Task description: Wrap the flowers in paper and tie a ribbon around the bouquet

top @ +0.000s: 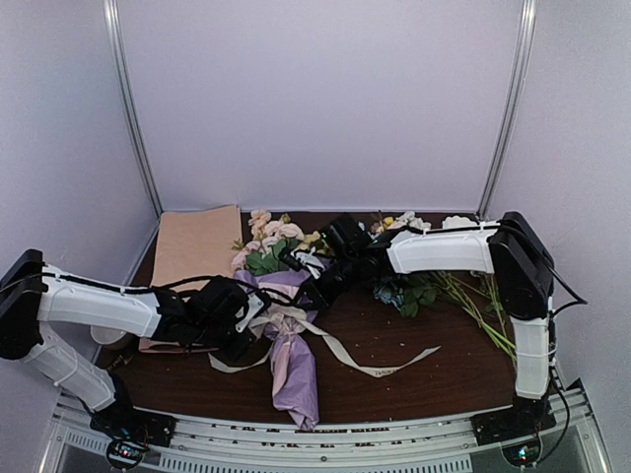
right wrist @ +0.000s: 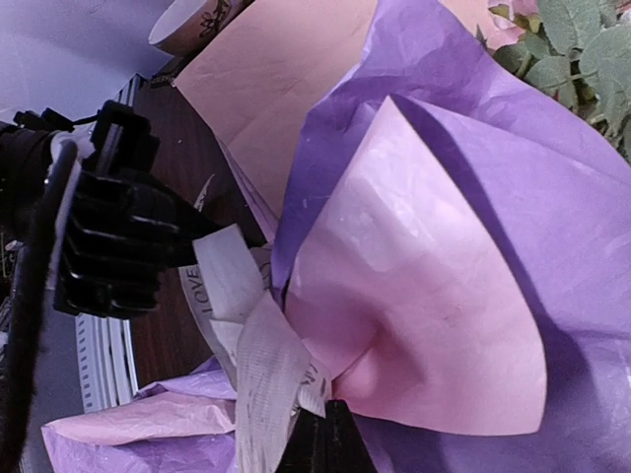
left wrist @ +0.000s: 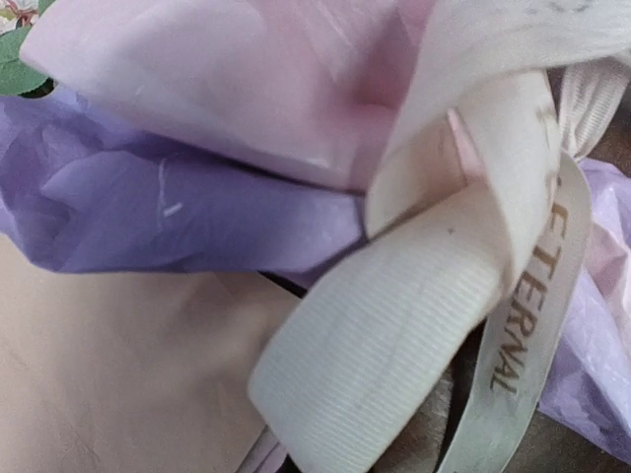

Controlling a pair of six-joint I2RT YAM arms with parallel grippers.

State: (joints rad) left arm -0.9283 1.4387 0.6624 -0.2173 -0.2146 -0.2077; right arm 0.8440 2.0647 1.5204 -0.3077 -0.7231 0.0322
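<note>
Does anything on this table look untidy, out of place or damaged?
Yes. The ribbon is around the bouquet at its waist, but not in a neat bow: its tails trail loose across the table to the left and right. The bouquet's narrow purple end also looks crumpled.

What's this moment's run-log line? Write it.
left tool: shut on ribbon | right tool: shut on ribbon | bouquet: wrapped

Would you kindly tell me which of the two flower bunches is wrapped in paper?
The pink-and-yellow bunch left of centre, in purple paper with a ribbon; the bunch on the right lies loose, stems bare.
</note>
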